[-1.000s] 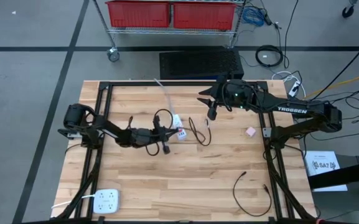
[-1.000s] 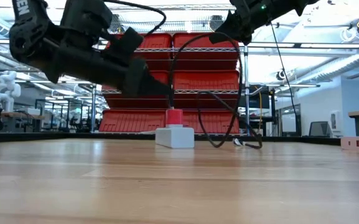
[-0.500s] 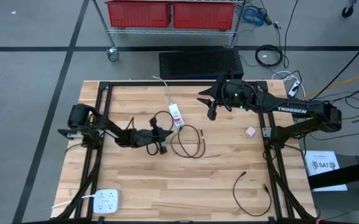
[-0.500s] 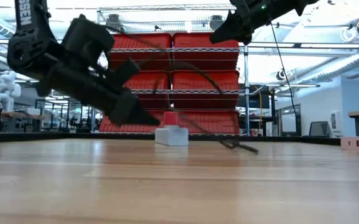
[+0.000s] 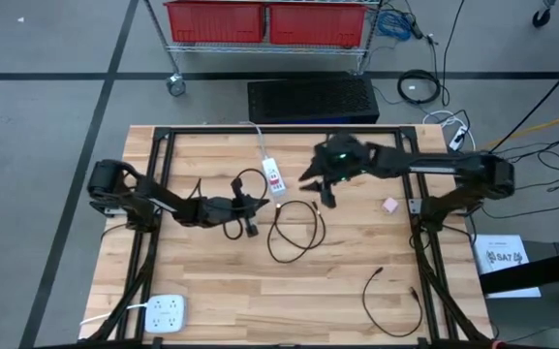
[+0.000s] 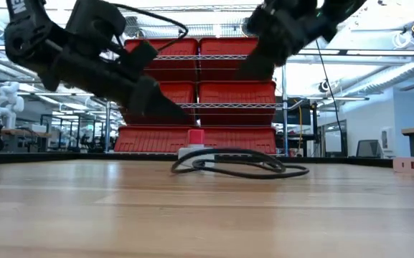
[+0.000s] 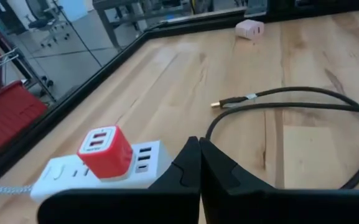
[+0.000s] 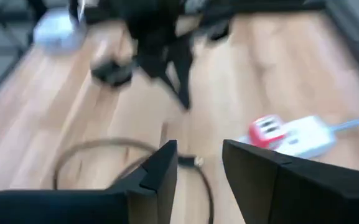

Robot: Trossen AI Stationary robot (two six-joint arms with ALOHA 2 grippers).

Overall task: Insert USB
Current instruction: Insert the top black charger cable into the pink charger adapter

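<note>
Right hand [image 5: 324, 193] fingers apart above cable [image 5: 294, 231]; left hand [image 5: 251, 222] closed.

Little can be read. A white paper sheet [image 5: 505, 257] lying on the floor just right of the wooden bench [image 5: 211, 291] carries dark printing that looks like "SA7", though the characters are too small to be sure. White letters [image 6: 21, 6] show on the dark arm at the low view's upper left corner, but they are cut off and cannot be made out.
</note>
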